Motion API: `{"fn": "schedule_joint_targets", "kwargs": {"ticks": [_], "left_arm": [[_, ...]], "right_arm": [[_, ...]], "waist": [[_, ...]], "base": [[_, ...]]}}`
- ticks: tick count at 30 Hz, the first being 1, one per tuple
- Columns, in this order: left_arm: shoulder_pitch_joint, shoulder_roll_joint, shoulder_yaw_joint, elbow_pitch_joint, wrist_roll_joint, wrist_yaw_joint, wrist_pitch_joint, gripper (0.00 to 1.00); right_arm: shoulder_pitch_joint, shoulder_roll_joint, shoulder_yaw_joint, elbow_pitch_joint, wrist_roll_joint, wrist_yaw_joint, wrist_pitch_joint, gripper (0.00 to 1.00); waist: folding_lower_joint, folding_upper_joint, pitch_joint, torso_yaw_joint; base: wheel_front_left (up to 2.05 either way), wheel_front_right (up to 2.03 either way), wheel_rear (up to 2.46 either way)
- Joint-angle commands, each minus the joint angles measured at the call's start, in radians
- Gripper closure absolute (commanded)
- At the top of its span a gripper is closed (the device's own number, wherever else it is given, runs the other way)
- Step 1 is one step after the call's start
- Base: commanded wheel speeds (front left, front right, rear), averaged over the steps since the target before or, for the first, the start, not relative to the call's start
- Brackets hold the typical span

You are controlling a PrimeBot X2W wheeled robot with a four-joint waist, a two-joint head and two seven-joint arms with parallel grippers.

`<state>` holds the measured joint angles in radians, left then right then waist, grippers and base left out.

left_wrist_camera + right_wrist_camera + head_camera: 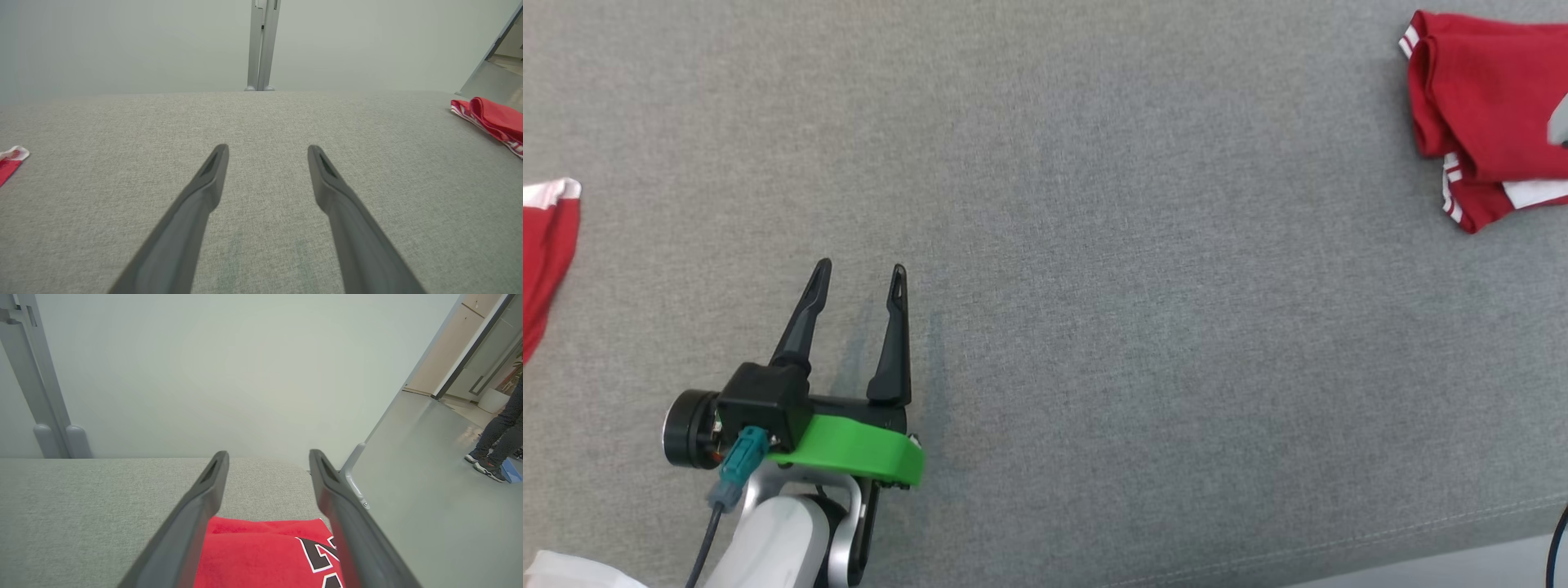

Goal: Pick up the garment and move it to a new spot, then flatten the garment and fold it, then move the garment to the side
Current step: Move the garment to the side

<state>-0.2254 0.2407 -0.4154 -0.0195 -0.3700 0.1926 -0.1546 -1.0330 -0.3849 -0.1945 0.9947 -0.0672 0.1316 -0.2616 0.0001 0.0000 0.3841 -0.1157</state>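
Since the task's thing is cloth, I judge it light, limp and not fragile: it will sag and slide open if lifted by a single layer, so the hold belongs on a stacked edge or corner, pinching every layer at once.

Head view: the red shirt (1486, 106) lies bunched in folds at the far right of the grey fabric table (1094, 245), cut off by the picture's edge. What shows runs roughly away from the robot and back toward it, which I take for its long axis, though the hidden part leaves that unsure. Its white-striped trim faces the middle of the table. The left gripper (861, 269) hangs over bare table at the lower left, fingers spread and holding nothing, well apart from the shirt. A second red garment (547, 245) lies at the left edge.

Left wrist view: the left gripper (267, 149) points across bare table toward a grey post (261, 41), jaws wide. The red shirt (494, 118) is a low mound at the far right, its striped edge nearest; the second red garment (8, 165) peeks in at the left.

Right wrist view: the right gripper (268, 454) stands released just above the red shirt (261, 555), whose smooth top bears black-and-white lettering. The shirt lies near the table's far right corner, with nothing pinched between the fingers. A person's legs (498, 433) stand on the floor beyond.
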Motion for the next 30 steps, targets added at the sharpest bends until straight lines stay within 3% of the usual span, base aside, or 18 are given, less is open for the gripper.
{"fn": "schedule_joint_targets", "kwargs": {"ticks": [1, 6, 18, 25, 30], "left_arm": [[-0.001, -0.001, 0.006, 0.02, -0.006, -0.009, -0.013, 0.0], [-0.022, -0.029, 0.006, 0.08, -0.03, -0.018, -0.049, 0.0], [0.018, -0.11, 0.039, 0.273, -0.077, -0.023, -0.103, 0.0], [0.069, -0.127, 0.056, 0.327, -0.086, -0.03, -0.112, 0.0], [0.122, -0.128, 0.101, 0.326, -0.082, -0.018, -0.111, 0.0]], "right_arm": [[0.03, 0.005, 0.014, -0.015, 0.016, -0.002, -0.004, 0.0], [0.113, 0.049, 0.072, -0.077, 0.068, -0.002, -0.004, 0.0], [0.414, 0.23, 0.235, -0.299, 0.175, -0.002, 0.006, 0.0], [0.615, 0.283, 0.238, -0.465, 0.19, -0.002, 0.027, 0.0], [0.76, 0.317, 0.218, -0.574, 0.13, -0.002, 0.027, 0.0]], "waist": [[-0.0001, 0.0, -0.062, 0.016], [-0.0001, 0.0, -0.156, 0.047], [-0.0001, 0.0, -0.374, 0.096], [-0.0001, 0.0, -0.414, 0.119], [-0.0001, 0.0, -0.419, 0.122]], "base": [[0.0, 0.0, 0.0], [0.0, 0.0, 0.0], [0.0, 0.0, 0.0], [0.0, 0.0, 0.0], [0.0, 0.0, 0.0]]}}
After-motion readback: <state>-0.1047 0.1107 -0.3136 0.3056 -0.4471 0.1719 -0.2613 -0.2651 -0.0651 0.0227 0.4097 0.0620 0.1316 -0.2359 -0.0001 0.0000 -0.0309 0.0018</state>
